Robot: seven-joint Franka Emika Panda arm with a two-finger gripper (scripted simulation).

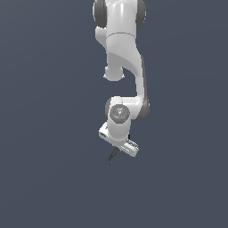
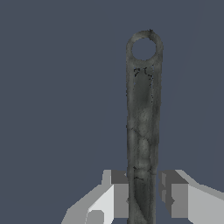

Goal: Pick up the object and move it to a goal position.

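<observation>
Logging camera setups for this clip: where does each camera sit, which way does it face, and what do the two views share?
Exterior view: off the arm, seemingly high and looking down; its exact place is unknown. It shows the white arm, the gripper and the dark wrench poking out below.
Wrist view: on the wrist, facing along the fingers; the wrench runs between them, ring end away.
Shared: gripper, wrench, plain grey ground.
</observation>
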